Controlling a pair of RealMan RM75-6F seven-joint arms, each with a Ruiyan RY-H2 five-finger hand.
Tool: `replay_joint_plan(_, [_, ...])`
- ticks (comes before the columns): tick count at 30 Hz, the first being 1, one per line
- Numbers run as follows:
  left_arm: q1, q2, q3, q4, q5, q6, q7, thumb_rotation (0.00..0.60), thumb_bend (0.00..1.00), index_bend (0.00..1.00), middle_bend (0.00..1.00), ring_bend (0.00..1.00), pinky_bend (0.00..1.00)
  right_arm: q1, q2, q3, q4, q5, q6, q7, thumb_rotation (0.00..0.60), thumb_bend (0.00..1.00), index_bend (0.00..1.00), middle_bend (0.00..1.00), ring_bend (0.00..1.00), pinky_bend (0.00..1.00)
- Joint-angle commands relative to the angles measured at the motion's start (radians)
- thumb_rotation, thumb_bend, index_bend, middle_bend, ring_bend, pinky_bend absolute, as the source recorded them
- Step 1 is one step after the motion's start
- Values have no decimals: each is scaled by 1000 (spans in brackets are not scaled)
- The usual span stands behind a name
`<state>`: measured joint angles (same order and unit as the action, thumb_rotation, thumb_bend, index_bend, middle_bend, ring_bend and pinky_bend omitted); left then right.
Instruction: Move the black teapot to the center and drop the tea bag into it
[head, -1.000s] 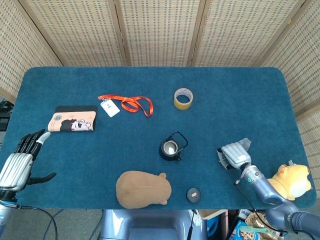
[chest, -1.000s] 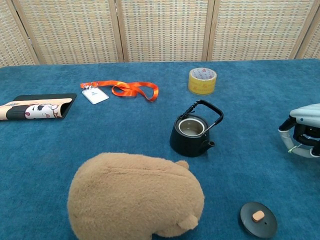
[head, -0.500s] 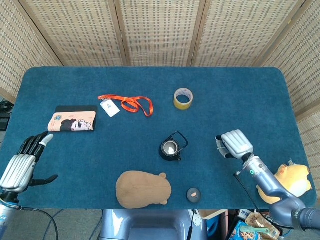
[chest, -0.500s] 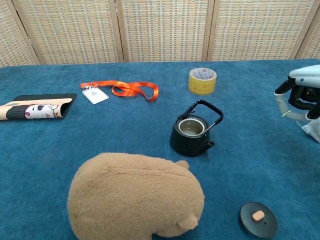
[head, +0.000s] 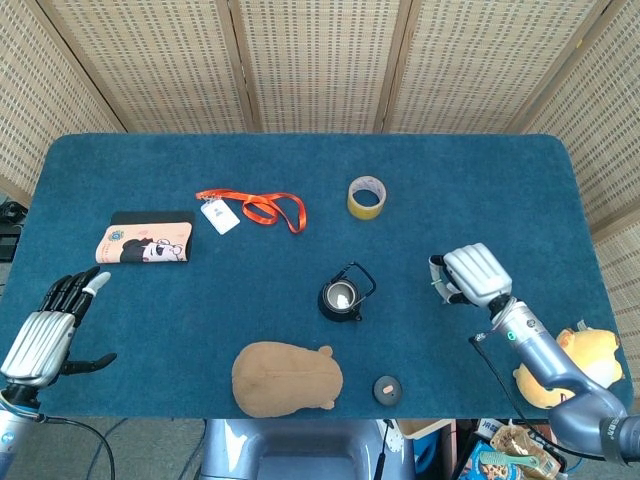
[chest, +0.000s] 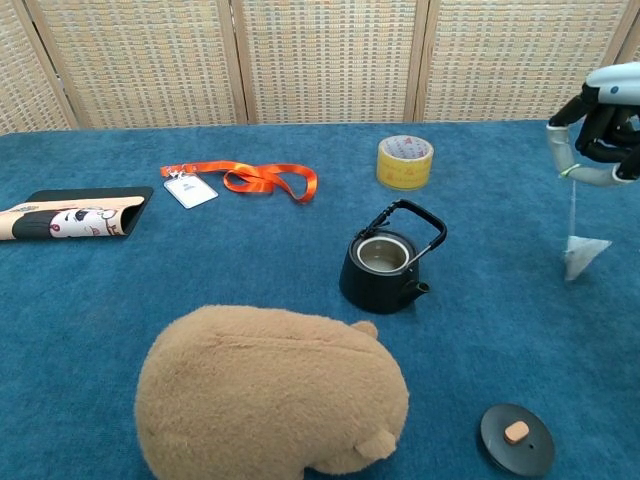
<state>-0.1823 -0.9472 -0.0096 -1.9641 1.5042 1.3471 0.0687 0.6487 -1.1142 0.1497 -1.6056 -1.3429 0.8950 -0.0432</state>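
Note:
The black teapot (head: 340, 296) (chest: 384, 268) stands lidless near the table's middle, its handle tilted back to the right. Its black lid (head: 387, 389) (chest: 516, 438) lies on the cloth at the front right. My right hand (head: 467, 276) (chest: 598, 138) hovers to the right of the pot and pinches a string. A white tea bag (chest: 582, 254) dangles from that string above the cloth, clear of the pot. My left hand (head: 48, 330) rests open at the front left corner, far from the pot, and shows only in the head view.
A brown plush (head: 287, 378) (chest: 272, 396) lies in front of the teapot. A yellow tape roll (head: 366, 197) (chest: 405, 161), an orange lanyard with badge (head: 252, 209) (chest: 243, 179) and a printed pouch (head: 146, 242) (chest: 70, 217) lie further back. A yellow plush toy (head: 582, 362) sits at the right edge.
My right hand has risen and moved toward the table's middle, lifting the tea bag off the cloth so it now hangs on its string. The left hand has barely moved.

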Motion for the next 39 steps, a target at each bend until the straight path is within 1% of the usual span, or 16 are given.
replay_joint_plan(1, [1, 0, 1, 1, 2, 2, 0, 600, 101, 0, 0, 0, 0, 4, 17, 10, -24, -1, 6, 7, 600, 603, 624, 927, 939, 767])
replay_joint_plan(16, [4, 1, 12, 9, 17, 1, 28, 600, 102, 0, 0, 0, 0, 40, 74, 45, -123, -19, 5, 24, 600, 604, 628, 928, 939, 767])
replay_joint_plan(31, [-6, -7, 16, 25, 14, -21, 25, 600, 102, 0, 0, 0, 0, 101, 144, 98, -227, 26, -47, 39, 600, 604, 632, 928, 939, 767])
replay_joint_plan(39, [-7, -12, 20, 37, 11, -28, 16, 600, 102, 0, 0, 0, 0, 139, 146, 120, -257, 41, -80, 69, 600, 603, 635, 927, 939, 767])
